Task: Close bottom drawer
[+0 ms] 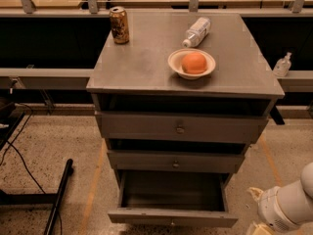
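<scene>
Count on inspection: one grey cabinet [146, 67] with three drawers, namely upper drawer [146, 127], middle drawer [146, 161] and bottom drawer [146, 216]. One can [119, 25]. One plastic bottle [197, 31]. One bowl [174, 66]. One orange [194, 62]. One pump bottle [282, 65]. One gripper [255, 210], lower right, beside the bottom drawer.

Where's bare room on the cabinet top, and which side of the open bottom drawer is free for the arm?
Cabinet top: bare over the front-left, between can and bowl, and along the right edge. Crowded back centre, where bottle lies near bowl. Bottom drawer looks empty inside; floor to its right holds only the gripper; a black pole lies left.
</scene>
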